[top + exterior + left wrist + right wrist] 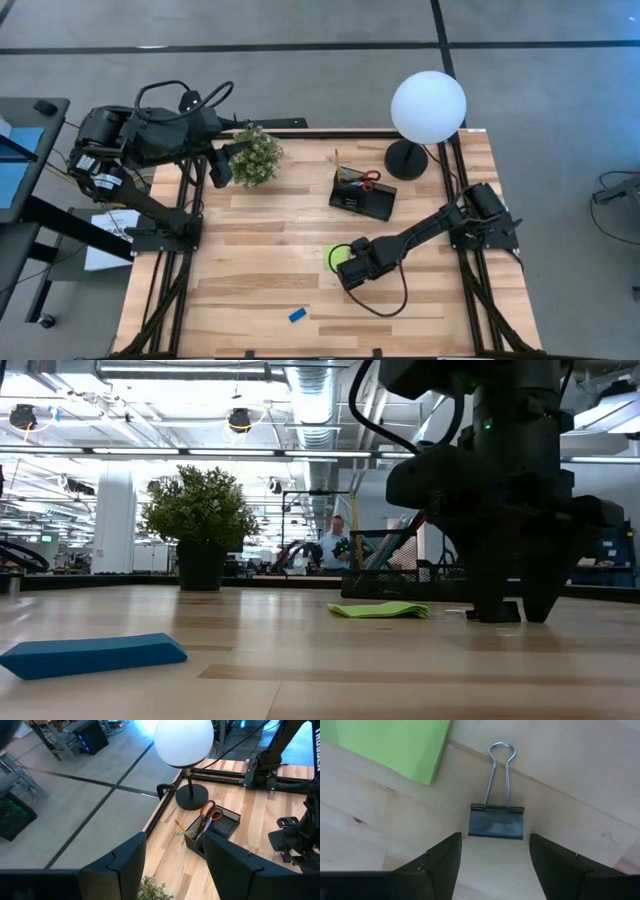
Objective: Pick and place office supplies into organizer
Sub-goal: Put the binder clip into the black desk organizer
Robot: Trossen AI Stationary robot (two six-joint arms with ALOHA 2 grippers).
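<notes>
A small black binder clip (496, 821) lies flat on the wood, its wire handles pointing away from my right gripper (492, 855). That gripper is open and low over the table (350, 275), one finger on either side of the clip's body without touching it. Just beside the clip lies the lime-green sticky-note pad (390, 745) (333, 257). The black organizer (362, 197) stands farther back and holds red-handled scissors (210, 810) and pens. A blue eraser (297, 315) lies near the near edge. My left gripper (175, 855) is open and waits above the plant at the far left.
A green potted plant (255, 155) stands at the far left of the table. A lamp with a white globe (428, 108) stands at the far right, behind the organizer. Bare wood lies between the pad and the eraser (90, 655). People show in the room beyond.
</notes>
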